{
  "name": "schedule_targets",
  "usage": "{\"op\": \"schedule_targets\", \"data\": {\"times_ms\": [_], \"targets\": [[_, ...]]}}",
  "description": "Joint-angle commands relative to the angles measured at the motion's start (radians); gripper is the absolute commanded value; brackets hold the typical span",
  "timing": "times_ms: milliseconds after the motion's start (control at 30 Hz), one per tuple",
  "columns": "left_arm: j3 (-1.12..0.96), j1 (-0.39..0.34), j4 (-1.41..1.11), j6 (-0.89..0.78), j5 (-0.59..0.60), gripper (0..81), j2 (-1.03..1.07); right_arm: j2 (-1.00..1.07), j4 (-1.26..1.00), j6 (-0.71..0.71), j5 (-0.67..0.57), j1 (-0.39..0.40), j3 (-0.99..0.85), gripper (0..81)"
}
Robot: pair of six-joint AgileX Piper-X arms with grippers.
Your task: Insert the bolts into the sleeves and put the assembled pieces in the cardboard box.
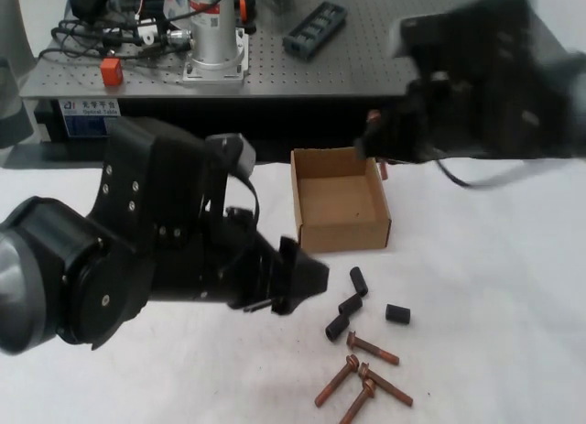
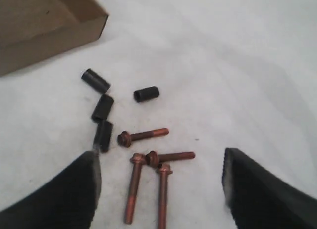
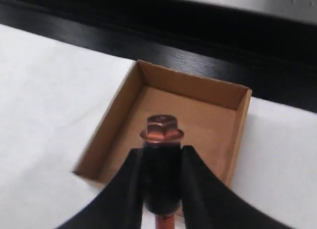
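Copper flanged bolt [image 3: 161, 130] in black cylindrical sleeve [image 3: 161, 182], right gripper [image 3: 162, 157] jaws clamped on it over brown cardboard box [image 3: 193, 85] at far edge of desk [image 1: 494, 287]. Left gripper [image 2: 161, 157] jaws open above loose bolts [image 2: 143, 136], loose sleeves [image 2: 146, 94].

Four copper bolts [image 2: 143, 135] just beside four black sleeves [image 2: 103, 108], cardboard box [image 2: 49, 43] corner nearby, jaws spread wide over white cloth [image 2: 223, 66]

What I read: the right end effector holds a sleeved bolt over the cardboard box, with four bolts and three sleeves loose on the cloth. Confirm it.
Wrong on the sleeves: four lie loose, not three, as the left wrist view shows. The rest stands: the right end effector holds a sleeved bolt over the cardboard box, and four bolts lie loose on the cloth.
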Motion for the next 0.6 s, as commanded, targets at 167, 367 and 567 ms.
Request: {"op": "schedule_targets", "data": {"times_ms": [167, 367, 567], "targets": [[-0.006, 0.005, 0.069, 0.028, -0.063, 50.2, -0.002, 0.52, 0.403, -0.082, 0.135, 0.024, -0.585, 2.1], [-0.006, 0.005, 0.069, 0.028, -0.062, 50.2, -0.002, 0.601, 0.475, -0.077, 0.136, 0.024, -0.661, 26.7], [-0.006, 0.005, 0.069, 0.028, -0.062, 50.2, -0.002, 0.544, 0.471, -0.07, 0.091, 0.021, -0.67, 32.9]]}}
